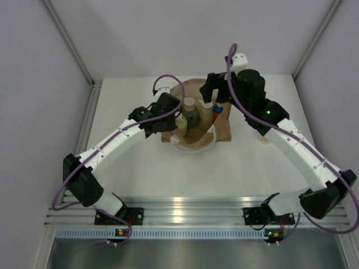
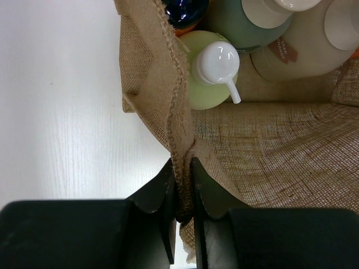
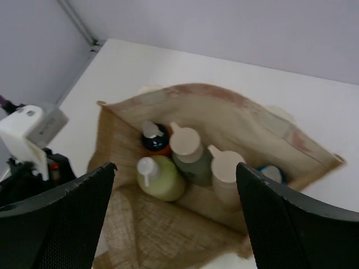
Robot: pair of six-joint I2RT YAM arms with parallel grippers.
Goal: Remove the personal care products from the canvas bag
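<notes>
The counter (image 1: 168,174) is a plain white surface with a faint grain. It is closed in by pale grey walls (image 1: 168,33). Slim metal posts (image 1: 70,42) rise at the far left and far right corners, and a ribbed aluminium rail (image 1: 190,216) runs along the near edge, where both arm bases are bolted. Purple cables (image 1: 120,131) run along the arms.

The canvas bag (image 1: 221,126) sits toward the far edge, about midway between the left and right edges. Its mouth is open, and a white looped handle (image 1: 193,144) curves out on its near side. The bottles are all inside, bunched together. The yellow-green bottle (image 2: 207,84) with a white pump top is nearest the left wall of the bag. The dark green bottle (image 3: 190,159) is beside it, and the cream bottle (image 3: 227,176) is next along. An orange bottle (image 3: 156,144) with a blue cap is behind the yellow-green one. A second blue cap (image 3: 272,174) shows past the cream bottle, near the bag's right end.

The left gripper (image 2: 182,185) is clamped on the bag's left rim, with the frayed fabric edge pinched between its two dark fingers. The right gripper (image 1: 214,96) hangs above the bag's far right part with its fingers spread wide. It touches nothing, and the bottles show in the gap between the fingers.
</notes>
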